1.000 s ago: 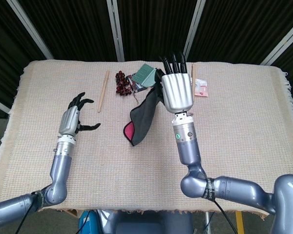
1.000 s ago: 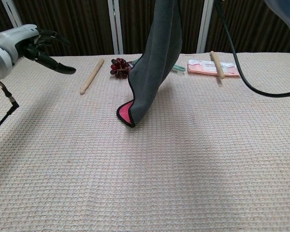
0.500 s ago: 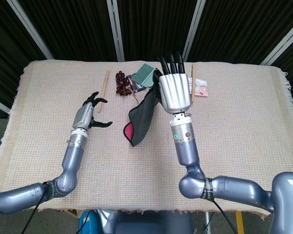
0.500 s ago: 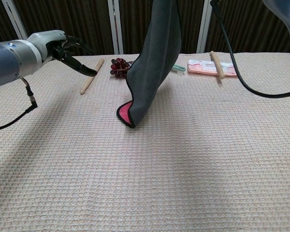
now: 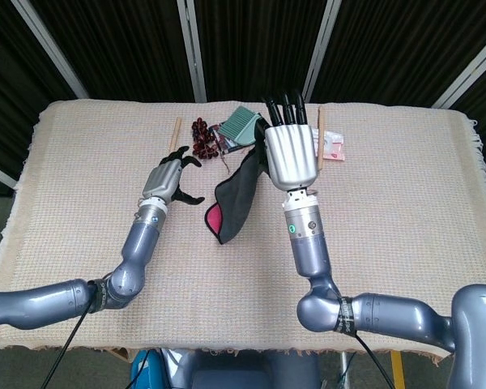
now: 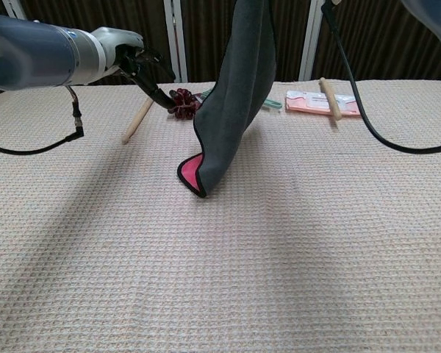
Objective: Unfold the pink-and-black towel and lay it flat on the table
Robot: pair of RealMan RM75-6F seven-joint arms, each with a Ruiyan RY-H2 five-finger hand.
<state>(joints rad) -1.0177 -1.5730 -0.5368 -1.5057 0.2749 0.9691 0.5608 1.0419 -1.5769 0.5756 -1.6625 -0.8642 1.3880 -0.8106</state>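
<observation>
Now the right hand holds the towel aloft mid-desk, its long axis hanging down, low corner touching; the left hand, fingers spread, is just beside that corner.

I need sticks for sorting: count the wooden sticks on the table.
2. One wooden stick lies at the back left beside the left hand; the other wooden stick lies at the back right, partly behind the right hand.

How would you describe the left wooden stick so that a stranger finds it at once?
Look at the far edge of the table, where small things lie in a row. The stick is the leftmost of them, a plain pale rod just left of the dark red beads. The other stick lies far to the right, partly on a pink packet.
</observation>
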